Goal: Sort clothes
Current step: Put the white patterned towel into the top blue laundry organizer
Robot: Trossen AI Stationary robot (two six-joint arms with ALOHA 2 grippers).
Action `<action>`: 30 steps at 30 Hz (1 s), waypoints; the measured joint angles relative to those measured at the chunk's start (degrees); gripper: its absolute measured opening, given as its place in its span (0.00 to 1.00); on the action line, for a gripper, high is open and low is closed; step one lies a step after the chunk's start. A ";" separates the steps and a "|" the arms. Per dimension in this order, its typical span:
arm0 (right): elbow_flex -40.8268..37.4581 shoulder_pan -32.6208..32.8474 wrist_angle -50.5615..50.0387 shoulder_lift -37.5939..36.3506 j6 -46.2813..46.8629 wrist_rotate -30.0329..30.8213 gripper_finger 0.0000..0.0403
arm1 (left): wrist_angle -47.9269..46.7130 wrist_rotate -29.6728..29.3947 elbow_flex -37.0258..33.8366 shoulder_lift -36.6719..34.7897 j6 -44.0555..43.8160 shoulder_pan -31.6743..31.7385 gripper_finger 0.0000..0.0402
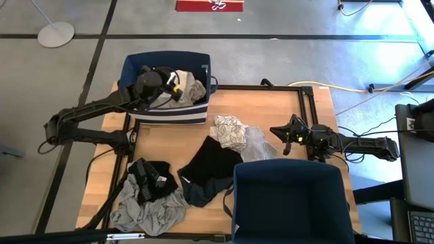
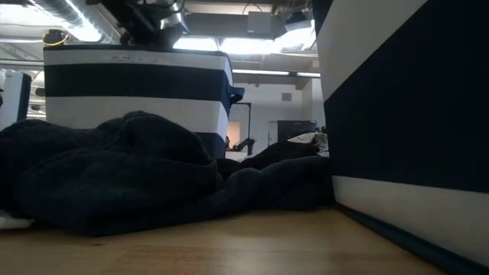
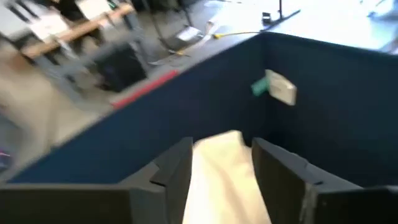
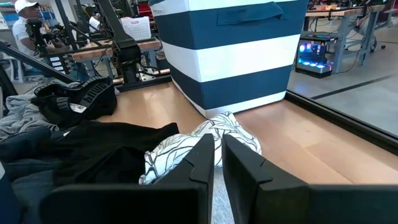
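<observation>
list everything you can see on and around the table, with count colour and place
striped bin: one, navy and white, far left part of the table, with light clothes inside
striped bin: a second one, navy and white, near right edge of the table
patterned garment: one, white with black pattern, table centre, beside a pale grey piece
black garment: one, black, centre, lying over a dark navy piece
black item: one, black with a label, near left, on top of the grey garment
grey garment: one, grey, near left corner
table: one, light wood
person: one, white cap, in the room beyond the table
left tool: over the far left striped bin, fingers apart above cream fabric
right tool: right of the patterned garment, shut, empty
</observation>
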 joint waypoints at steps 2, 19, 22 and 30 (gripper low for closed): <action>-0.01 0.00 0.00 0.00 0.00 0.00 0.09 | -0.32 3.22 0.00 -0.43 -1.45 0.55 0.43; 0.01 0.00 0.00 0.00 0.00 0.09 0.09 | 4.78 28.43 5.03 -1.13 -1.97 -10.96 0.55; -0.01 0.00 -0.02 0.00 0.00 0.63 0.09 | 4.49 28.50 5.03 -1.11 -1.60 -15.10 0.54; 0.00 0.00 0.03 0.01 -0.01 1.07 0.09 | 5.08 28.14 5.03 3.04 1.78 -24.28 0.53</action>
